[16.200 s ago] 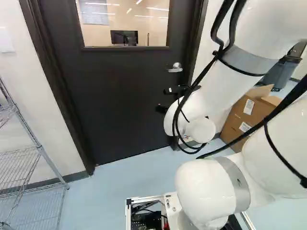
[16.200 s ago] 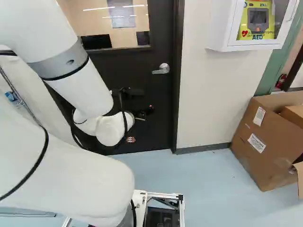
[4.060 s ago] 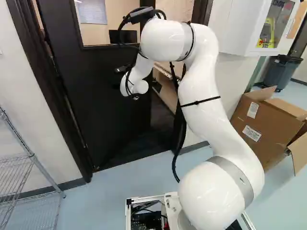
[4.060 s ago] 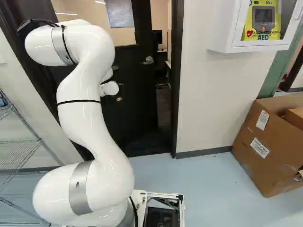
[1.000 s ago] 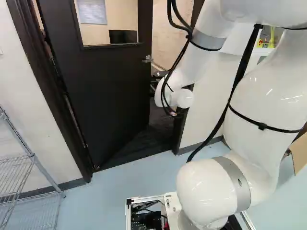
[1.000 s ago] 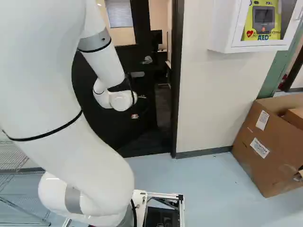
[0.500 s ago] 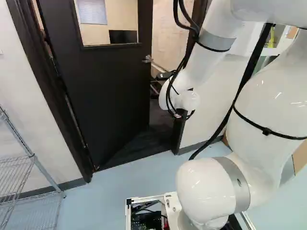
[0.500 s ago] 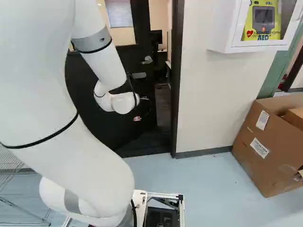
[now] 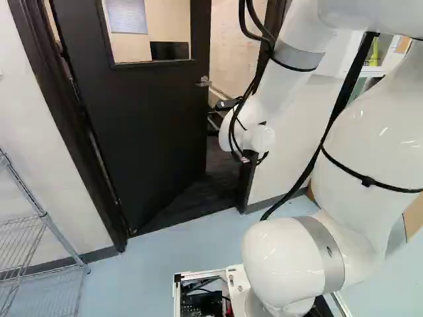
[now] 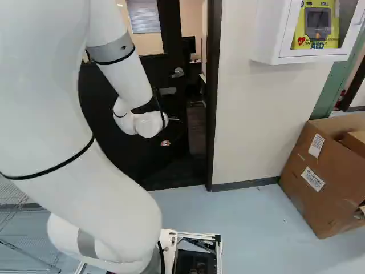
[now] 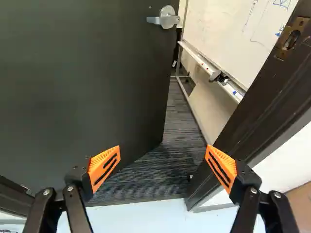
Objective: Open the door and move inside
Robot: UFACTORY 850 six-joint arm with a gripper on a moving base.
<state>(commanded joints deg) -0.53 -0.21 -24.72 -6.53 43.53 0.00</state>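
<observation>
Smooth pale blue floor (image 10: 256, 217), brightly lit, below an off-white painted wall (image 10: 251, 125) with a dark grey baseboard (image 10: 245, 184). At the left of the left base view, a silver wire shelving rack (image 9: 25, 187). At the right of the right base view, a white glass-fronted wall cabinet (image 10: 271, 34) with a yellow device (image 10: 328, 25) inside; below it, a large brown cardboard box (image 10: 319, 200) on the floor, white labels on its side. Beyond the doorway, dark striped carpet (image 11: 165, 170), a white marker board (image 11: 218, 24) with blue scribbles, a black monitor (image 9: 170, 51) and pale slatted blinds (image 9: 127, 16) against a beige wall (image 9: 162, 23).
</observation>
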